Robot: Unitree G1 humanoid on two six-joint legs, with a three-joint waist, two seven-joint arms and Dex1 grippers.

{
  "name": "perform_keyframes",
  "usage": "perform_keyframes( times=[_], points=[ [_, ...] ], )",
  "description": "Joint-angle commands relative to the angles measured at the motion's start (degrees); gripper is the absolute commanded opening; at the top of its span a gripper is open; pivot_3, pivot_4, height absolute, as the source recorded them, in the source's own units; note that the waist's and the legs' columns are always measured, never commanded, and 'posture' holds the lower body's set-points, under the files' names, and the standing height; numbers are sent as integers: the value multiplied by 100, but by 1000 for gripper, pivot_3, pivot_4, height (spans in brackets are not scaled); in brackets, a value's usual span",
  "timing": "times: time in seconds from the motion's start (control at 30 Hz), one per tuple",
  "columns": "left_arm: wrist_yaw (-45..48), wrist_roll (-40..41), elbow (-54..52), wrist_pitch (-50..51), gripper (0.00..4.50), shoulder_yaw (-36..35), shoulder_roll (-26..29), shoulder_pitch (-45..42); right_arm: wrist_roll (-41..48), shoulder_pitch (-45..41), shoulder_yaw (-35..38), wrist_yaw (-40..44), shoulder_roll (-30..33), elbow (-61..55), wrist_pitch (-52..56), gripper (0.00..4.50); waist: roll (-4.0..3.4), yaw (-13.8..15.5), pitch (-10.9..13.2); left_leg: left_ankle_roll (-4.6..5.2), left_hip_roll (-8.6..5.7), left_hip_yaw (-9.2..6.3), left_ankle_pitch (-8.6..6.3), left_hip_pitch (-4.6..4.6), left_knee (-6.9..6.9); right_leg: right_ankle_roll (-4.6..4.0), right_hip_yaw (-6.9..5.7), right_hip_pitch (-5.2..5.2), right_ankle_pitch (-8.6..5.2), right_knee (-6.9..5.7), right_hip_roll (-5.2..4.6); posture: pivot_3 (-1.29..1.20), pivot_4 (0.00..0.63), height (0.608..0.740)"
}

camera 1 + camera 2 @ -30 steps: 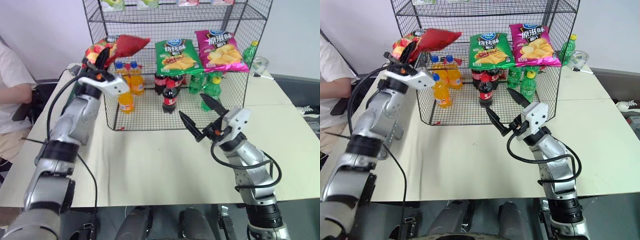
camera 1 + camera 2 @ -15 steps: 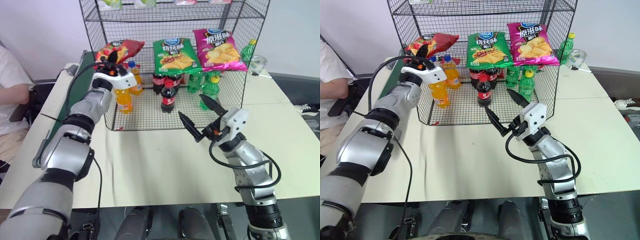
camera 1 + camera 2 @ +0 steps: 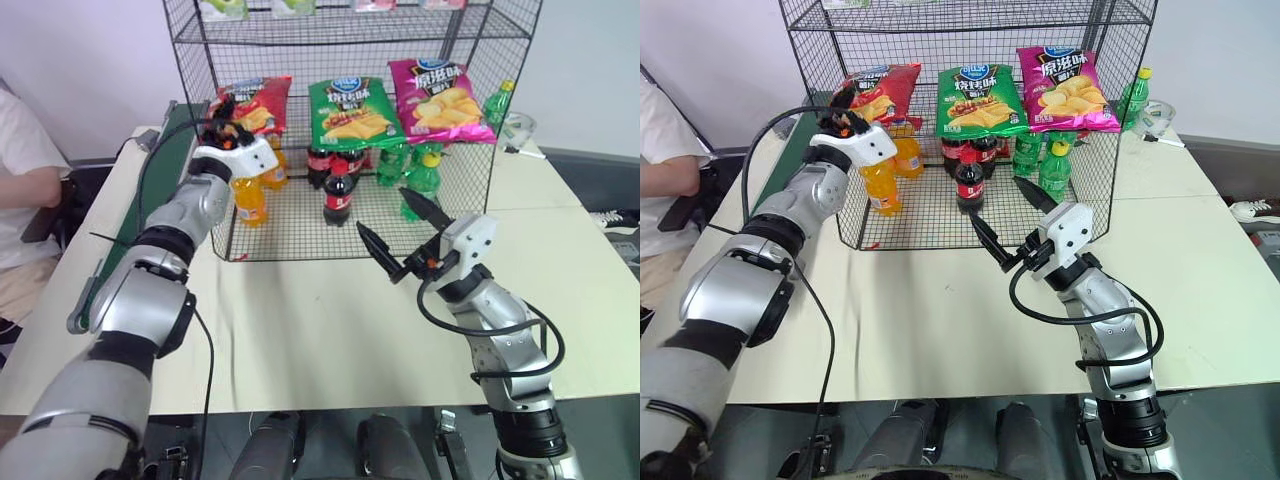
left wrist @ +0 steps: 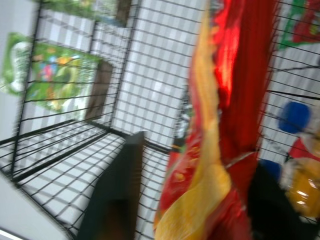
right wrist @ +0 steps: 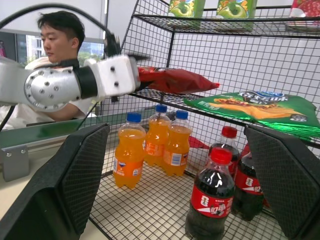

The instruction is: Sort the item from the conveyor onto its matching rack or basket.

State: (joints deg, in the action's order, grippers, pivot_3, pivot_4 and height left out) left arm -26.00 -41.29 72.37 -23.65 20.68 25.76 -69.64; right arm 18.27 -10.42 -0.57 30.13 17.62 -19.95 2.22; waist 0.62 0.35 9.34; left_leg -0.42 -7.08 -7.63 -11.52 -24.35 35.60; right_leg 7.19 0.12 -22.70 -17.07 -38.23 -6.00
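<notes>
The red crisp bag (image 3: 255, 103) lies on the middle tier of the black wire rack (image 3: 480, 160), left of a green bag (image 3: 350, 110). My left gripper (image 3: 222, 112) is at the rack's left front corner, open, its fingers on either side of the bag's near end (image 4: 235, 100); I cannot tell whether a finger touches it. The dark green conveyor (image 3: 150, 190) runs along the table's left side, behind my left arm. My right gripper (image 3: 398, 228) hovers open and holding nothing in front of the rack, above the table.
A pink bag (image 3: 440, 100) lies right of the green one. Orange bottles (image 3: 250, 195), cola bottles (image 3: 338, 190) and green bottles (image 3: 420, 170) stand on the rack's bottom tier. A person (image 3: 20, 190) sits at the far left. The cream table (image 3: 300, 320) spreads in front.
My left arm reached forward and down to the rack, the red bag went from raised and tilted to lying flat on the tier, and the left jaws opened. The right arm stayed still.
</notes>
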Motion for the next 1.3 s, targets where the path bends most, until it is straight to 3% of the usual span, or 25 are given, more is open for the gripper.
perform_keyframes(
  times=[0.03,0.2,0.63,0.7,0.9,1.07,1.17,1.3],
  points=[
    [-44,52,-188,-83,3727,43,151,33,33,-129,16,34,29,-213,-45,4500,0,8,-1,1,0,0,0,0,5,0,0,1,0,-4,0,0,150,740],
    [123,214,-1003,-306,3727,-36,370,463,53,-135,55,67,52,-176,-50,4500,0,-19,-1,1,0,0,-1,-3,6,0,1,-4,0,-5,1,0,150,740],
    [1617,773,-5776,628,3727,-1068,1139,3137,55,-190,67,124,63,-2,-143,4500,-4,-119,-3,0,3,-1,0,-4,-2,-2,11,-12,0,-6,1,0,150,740],
    [2090,1186,-6313,743,3727,-1301,1174,3562,-6,-166,38,171,106,-1,-187,4500,-5,-113,-3,0,3,0,0,-4,-2,-2,12,-11,0,-5,0,0,150,740],
    [3781,3631,-7510,1441,3727,-2246,994,4681,-7,2,46,252,143,-18,-276,4500,-5,-109,-3,1,5,-3,-1,-3,0,-4,18,-8,0,-3,-1,0,150,740],
    [4907,7107,-8851,3704,3727,-3476,648,5923,-5,-26,81,331,212,52,-318,4500,-13,-141,-8,4,6,-2,-3,0,1,-6,22,-3,0,3,-5,0,150,740],
    [5002,7573,-9202,4554,3727,-3796,880,6332,-6,-19,101,356,237,77,-349,4500,-13,-122,-7,4,13,-3,-3,0,0,-7,24,-5,0,3,-4,0,150,740],
    [5446,7707,-9556,4708,3727,-4040,1207,6734,14,-8,154,368,272,96,-357,4500,-12,-79,-8,4,13,-4,-5,11,4,-9,23,-5,0,8,6,0,150,740]
  ],
)
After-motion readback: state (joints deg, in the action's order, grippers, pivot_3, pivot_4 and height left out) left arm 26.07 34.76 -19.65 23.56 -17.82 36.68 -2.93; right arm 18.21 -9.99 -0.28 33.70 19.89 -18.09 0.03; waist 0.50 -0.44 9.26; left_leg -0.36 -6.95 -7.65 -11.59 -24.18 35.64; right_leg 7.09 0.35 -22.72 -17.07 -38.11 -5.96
